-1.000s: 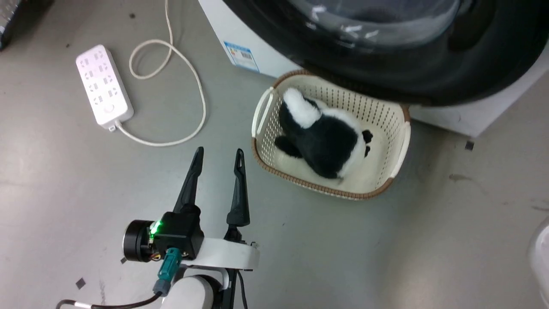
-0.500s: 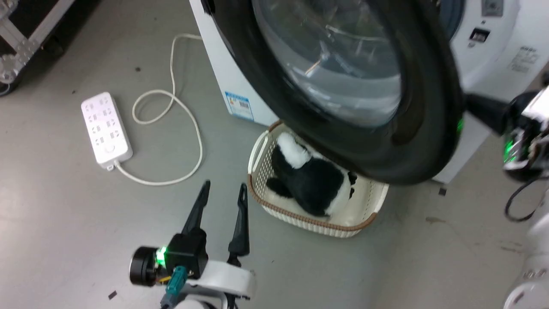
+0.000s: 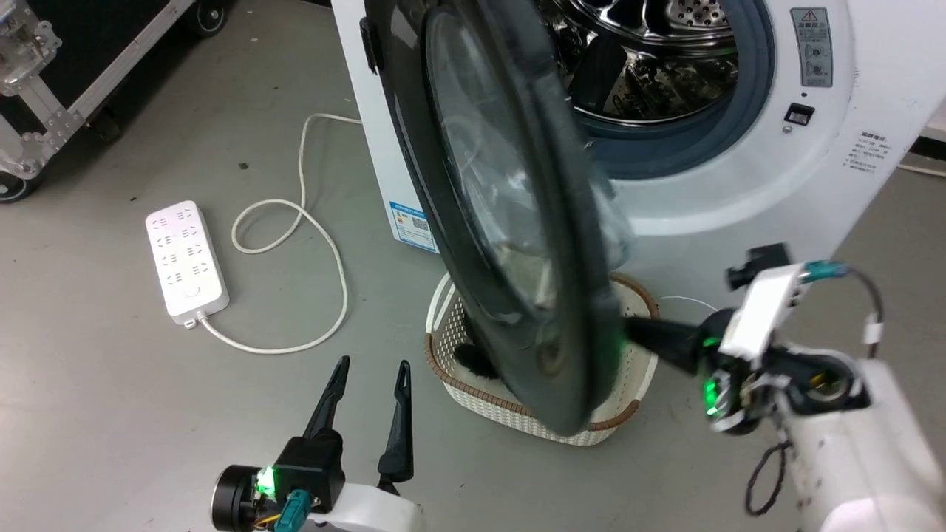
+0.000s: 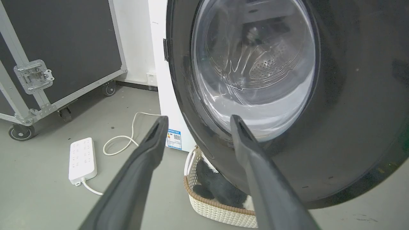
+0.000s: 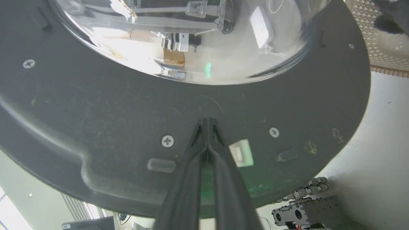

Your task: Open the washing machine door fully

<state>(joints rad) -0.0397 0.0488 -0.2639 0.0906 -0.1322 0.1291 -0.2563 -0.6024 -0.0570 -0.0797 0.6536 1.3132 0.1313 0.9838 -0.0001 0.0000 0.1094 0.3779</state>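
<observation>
washing machine door [image 3: 517, 222]: we see it swung out from the washing machine [image 3: 813, 185], hinged at the front's left side and standing nearly edge-on to the head camera; its lower rim hangs above the laundry basket [image 3: 473, 395].
drum [image 3: 650, 44]: with the door clear of it, the steel drum and its grey rubber ring [image 3: 687, 140] are exposed.
right gripper [image 5: 207, 120]: we read its 2 fingers as pressed together with nothing between them; the tips sit against the door's dark inner face, just below the glass bowl [image 5: 179, 41] and near a screw [image 5: 167, 141].
left gripper [image 3: 374, 362]: its 2 fingers stand apart and empty, high above the floor [image 3: 148, 414], just left of the basket and clear of the door.
plush toy [image 4: 217, 188]: black and white, lying in the cream basket, partly hidden by the door.
power strip [image 3: 185, 258]: white, on the floor left of the machine, its cord [image 3: 325, 244] looping toward the machine's side.
blue label sticker [image 3: 409, 224]: low on the machine's front, at its left edge.
flight case [image 4: 64, 48]: black, metal-edged, on wheels, further left.
</observation>
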